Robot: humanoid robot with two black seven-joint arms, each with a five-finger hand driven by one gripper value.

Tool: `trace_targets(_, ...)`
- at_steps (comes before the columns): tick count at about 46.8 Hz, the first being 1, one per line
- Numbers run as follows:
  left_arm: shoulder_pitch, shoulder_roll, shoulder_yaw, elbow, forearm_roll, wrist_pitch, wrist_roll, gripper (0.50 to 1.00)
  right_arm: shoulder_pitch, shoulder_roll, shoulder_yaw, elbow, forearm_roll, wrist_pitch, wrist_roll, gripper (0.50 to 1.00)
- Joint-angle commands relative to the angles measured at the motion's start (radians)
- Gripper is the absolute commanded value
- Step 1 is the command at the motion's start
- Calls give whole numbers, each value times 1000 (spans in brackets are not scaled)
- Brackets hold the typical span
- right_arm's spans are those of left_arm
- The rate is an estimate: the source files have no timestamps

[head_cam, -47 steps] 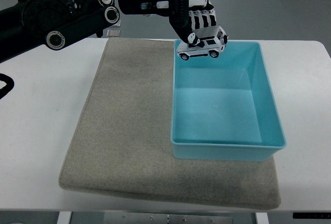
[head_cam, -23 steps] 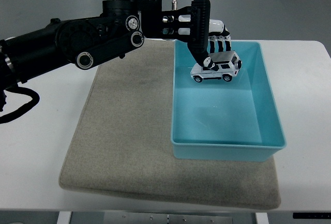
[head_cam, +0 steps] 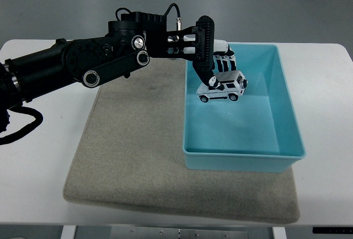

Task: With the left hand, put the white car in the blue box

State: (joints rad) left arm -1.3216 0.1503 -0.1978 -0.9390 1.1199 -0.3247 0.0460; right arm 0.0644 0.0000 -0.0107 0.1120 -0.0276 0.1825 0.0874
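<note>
car [head_cam: 223, 87], white, dark windows

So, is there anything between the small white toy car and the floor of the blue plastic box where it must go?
Nothing visible is in the way. The left hand holds the small white toy car inside the walls of the blue plastic box, and the box floor around and in front of it shows bare.
</note>
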Motion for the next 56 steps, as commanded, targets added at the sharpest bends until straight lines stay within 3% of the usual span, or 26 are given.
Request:
trace_targets(1,12,0,1,0,0,-1,0,743,0,0,0,0,0,0,0,936)
trace_targets(21,22,0,0,0,0,-1,0,799,0,0,0,0,0,0,0,936)
trace_targets(22,22,0,0,0,-2,1,-2,861,0,0,0,0,0,0,0,936)
trace_targets(23,22,0,0,0,-2,1,-3,967,0,0,0,0,0,0,0,936)
trace_targets(24,22,0,0,-1,-2,1,-3,1000,0,0,0,0,0,0,0,936)
trace_targets(37,12,-18,-15,8,-8,3,-12,999,0,0,0,0,0,0,0,936)
trace_targets(47,-1,-15,-22,92,-25,87,-20,1000,0,0,0,0,0,0,0,936)
trace_targets(56,-25,-3,-140,117,-28,95,-20,1000,0,0,0,0,0,0,0,936)
